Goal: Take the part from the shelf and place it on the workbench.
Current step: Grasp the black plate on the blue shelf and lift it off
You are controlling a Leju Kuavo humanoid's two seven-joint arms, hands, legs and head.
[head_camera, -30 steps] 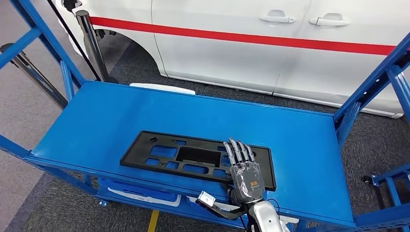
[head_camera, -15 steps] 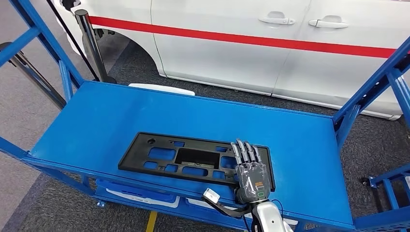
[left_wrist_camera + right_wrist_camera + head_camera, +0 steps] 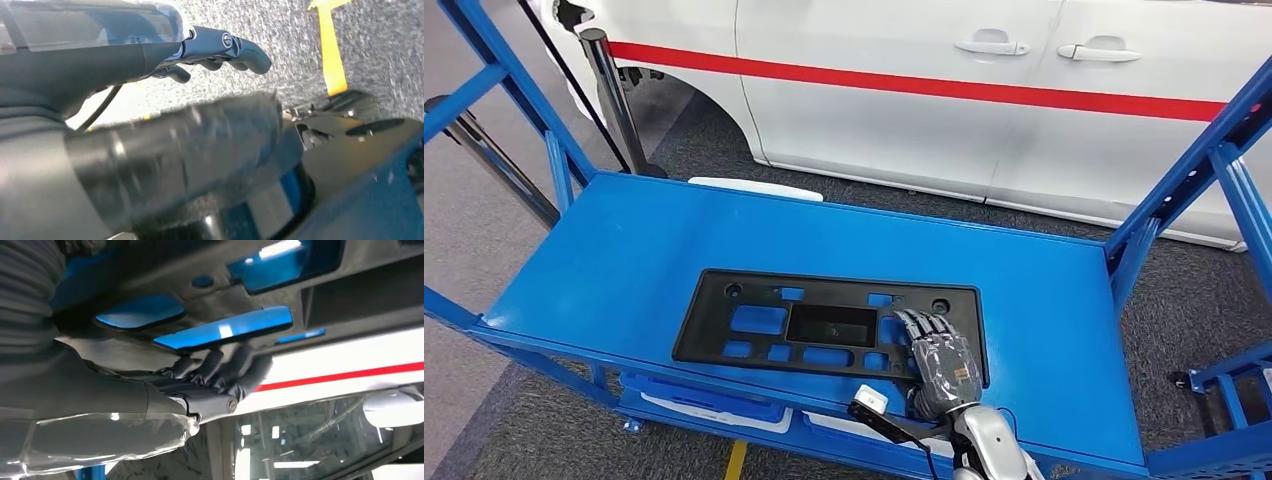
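flat black slotted part (image 3: 824, 325) now squarer under right hand (image 3: 942, 362)

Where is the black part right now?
In the head view, the black part sits tilted on the blue shelf, near its front edge, with the right hand resting on its right end.

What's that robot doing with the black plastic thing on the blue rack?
The robot's right hand rests on the right end of a flat black part with cut-out openings, its fingers curled onto it. The part sits tilted on the blue shelf, near the front edge, not yet lifted clear. The job is to carry it to a workbench. A white car with a red stripe stands behind the shelf. The left hand hangs over grey carpet, holding nothing.
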